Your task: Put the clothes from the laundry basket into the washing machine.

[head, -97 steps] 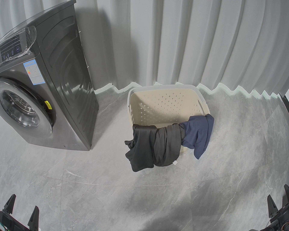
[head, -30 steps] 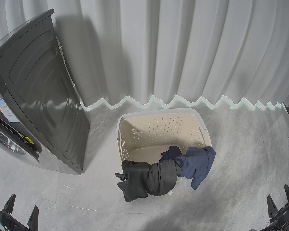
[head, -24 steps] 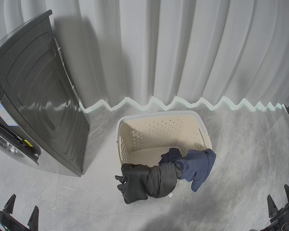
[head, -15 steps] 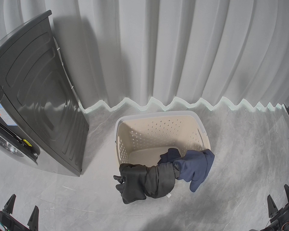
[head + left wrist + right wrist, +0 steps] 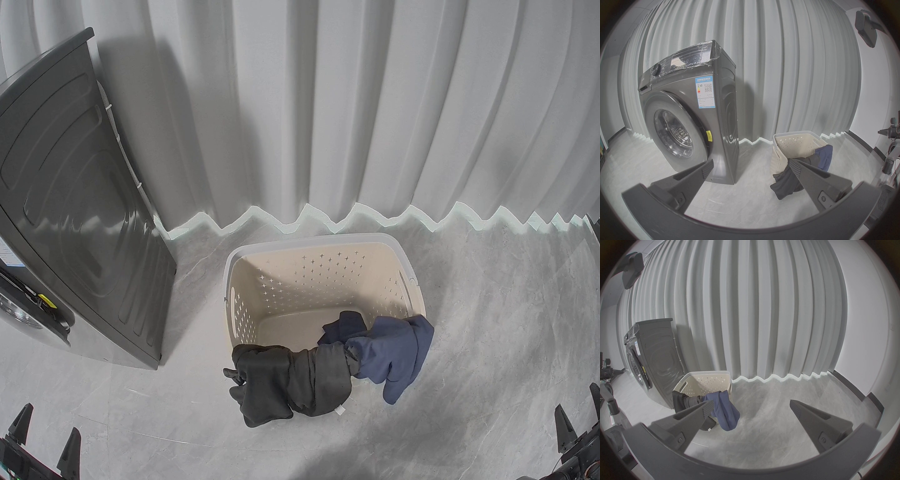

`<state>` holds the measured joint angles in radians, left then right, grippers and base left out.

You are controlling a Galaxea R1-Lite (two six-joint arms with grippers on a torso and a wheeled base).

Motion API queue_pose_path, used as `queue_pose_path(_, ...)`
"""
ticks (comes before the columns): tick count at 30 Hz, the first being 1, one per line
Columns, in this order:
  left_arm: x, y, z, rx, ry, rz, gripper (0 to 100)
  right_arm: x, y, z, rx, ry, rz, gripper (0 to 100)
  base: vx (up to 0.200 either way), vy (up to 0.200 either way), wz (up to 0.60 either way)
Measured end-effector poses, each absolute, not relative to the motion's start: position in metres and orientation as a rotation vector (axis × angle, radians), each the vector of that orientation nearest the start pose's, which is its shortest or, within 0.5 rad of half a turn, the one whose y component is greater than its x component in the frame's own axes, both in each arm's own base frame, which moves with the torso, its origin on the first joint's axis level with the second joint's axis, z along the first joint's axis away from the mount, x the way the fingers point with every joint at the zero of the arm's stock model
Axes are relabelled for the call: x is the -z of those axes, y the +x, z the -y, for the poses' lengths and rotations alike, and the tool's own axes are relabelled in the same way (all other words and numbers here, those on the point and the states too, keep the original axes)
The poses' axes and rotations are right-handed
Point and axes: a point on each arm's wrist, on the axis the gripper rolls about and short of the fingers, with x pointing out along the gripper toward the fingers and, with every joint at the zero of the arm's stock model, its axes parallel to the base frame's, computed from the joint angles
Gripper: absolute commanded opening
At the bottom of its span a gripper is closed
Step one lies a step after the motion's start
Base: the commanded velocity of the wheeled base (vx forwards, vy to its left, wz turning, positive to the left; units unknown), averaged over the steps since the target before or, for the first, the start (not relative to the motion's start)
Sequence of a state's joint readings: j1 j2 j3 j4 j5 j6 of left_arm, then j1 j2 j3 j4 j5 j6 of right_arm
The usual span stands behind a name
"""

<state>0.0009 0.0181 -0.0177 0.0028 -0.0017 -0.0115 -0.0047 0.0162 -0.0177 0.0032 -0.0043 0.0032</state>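
A cream laundry basket stands on the floor before the curtain. A dark grey garment and a navy garment hang over its near rim, also seen as the grey garment and the navy garment. The grey washing machine stands at the left with its round door ajar. My left gripper is open and empty, low at the near left. My right gripper is open and empty at the near right. Both are well short of the basket.
White pleated curtains run along the back. Bare grey marble floor surrounds the basket, with open room between basket and washing machine. A dark skirting edge lines the right wall.
The whole head view has shifted: the camera came closer to the basket and turned, so the washing machine slid to the left edge. Both grippers kept their pose.
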Motion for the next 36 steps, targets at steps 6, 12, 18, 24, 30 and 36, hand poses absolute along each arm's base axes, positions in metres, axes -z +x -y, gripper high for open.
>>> queue_pose_path(6,-0.0805,-0.0227,0.0001,0.0,-0.012,-0.003,100,-0.0804,-0.0229,0.0,0.009,0.003,-0.002,100,0.067,0.0,0.0)
queue_pose_path(12,-0.0805,-0.0227,0.0001,0.0,-0.012,-0.004,100,-0.0804,-0.0229,0.0,0.009,0.003,-0.002,100,0.133,0.0,0.0)
queue_pose_path(18,-0.0805,-0.0227,0.0001,0.0,-0.012,-0.004,100,-0.0804,-0.0229,0.0,0.01,0.003,-0.002,100,0.167,0.0,0.0)
queue_pose_path(24,-0.0805,-0.0227,0.0001,0.001,-0.013,-0.004,100,-0.0804,-0.0229,0.0,0.009,0.003,-0.002,100,0.033,0.0,0.0)
queue_pose_path(30,-0.0805,-0.0227,0.0001,0.001,-0.013,-0.004,100,-0.0804,-0.0229,0.0,0.008,0.003,-0.002,100,0.167,0.0,0.0)
queue_pose_path(36,-0.0804,-0.0227,0.0001,0.0,-0.015,-0.004,100,-0.0804,-0.0229,0.0,0.008,0.003,-0.002,100,0.0,0.0,0.0)
